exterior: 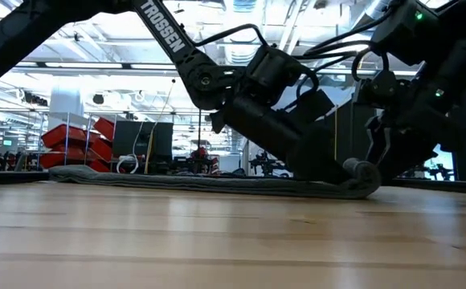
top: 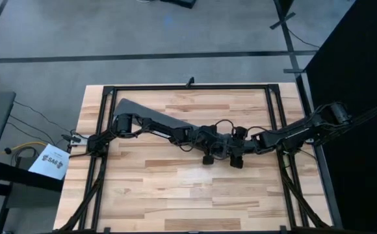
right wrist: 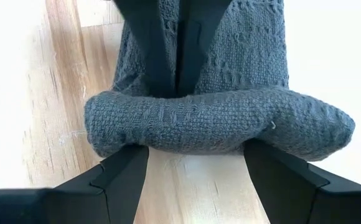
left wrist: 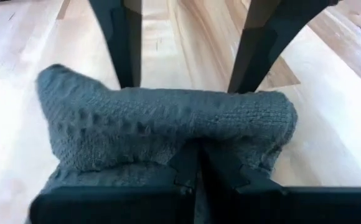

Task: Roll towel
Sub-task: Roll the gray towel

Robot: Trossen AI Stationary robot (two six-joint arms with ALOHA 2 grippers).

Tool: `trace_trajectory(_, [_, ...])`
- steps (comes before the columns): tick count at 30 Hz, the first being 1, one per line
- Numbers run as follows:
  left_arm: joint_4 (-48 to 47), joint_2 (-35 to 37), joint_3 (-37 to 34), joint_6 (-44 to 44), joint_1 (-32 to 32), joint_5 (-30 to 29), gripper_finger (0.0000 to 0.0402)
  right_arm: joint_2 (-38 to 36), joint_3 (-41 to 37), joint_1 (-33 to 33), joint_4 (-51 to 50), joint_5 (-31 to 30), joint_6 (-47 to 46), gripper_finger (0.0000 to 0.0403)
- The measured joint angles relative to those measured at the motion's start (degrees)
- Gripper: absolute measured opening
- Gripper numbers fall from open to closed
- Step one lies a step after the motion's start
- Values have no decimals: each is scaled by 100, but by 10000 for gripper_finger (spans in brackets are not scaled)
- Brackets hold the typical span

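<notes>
The dark grey towel (top: 153, 119) lies flat as a long strip slanting from the table's far left toward its middle. Its right end (exterior: 363, 172) is turned over into a small roll (right wrist: 218, 121). My left gripper (top: 220, 144) reaches along the strip and is shut on this rolled end (left wrist: 168, 124). My right gripper (top: 235, 147) faces it from the table's right and is open. Its two fingers (left wrist: 123, 43) stand wide apart just beyond the roll, one toward each end of it. My left gripper pinches the towel at the rolled end (left wrist: 196, 149) between its two shut fingers (right wrist: 175, 50), slanting down from the table's left along the strip. The roll bulges past the fingertips and rests on the table; the fingertips are buried in cloth. My right gripper's open fingertips (right wrist: 127, 163) stand right at the roll's side, coming from the table's right. Whether they touch it, I cannot tell.
A black metal frame (top: 188, 86) runs around the wooden table top. A white paper label (top: 49, 161) lies off the table's left edge. Bare wood (top: 188, 195) stretches across the near half of the table.
</notes>
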State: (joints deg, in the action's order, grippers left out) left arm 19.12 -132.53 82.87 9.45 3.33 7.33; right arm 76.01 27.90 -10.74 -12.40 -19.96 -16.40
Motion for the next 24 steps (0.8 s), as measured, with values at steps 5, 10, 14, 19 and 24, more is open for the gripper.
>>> trace_trajectory(5, [-403,153,0,163,133,-4,6,0,0,0,1,0,-4,255])
trace_trajectory(10, [-582,199,4,284,308,-19,6,-1,0,-2,6,2,-25,255])
trace_trajectory(14, [-462,199,4,340,399,-16,6,-2,0,-2,14,4,-59,255])
trace_trajectory(19, [-112,201,4,343,426,-17,6,-2,0,-2,74,6,-66,255])
trace_trajectory(24, [474,11,34,205,418,-18,6,-2,0,2,93,8,-66,255])
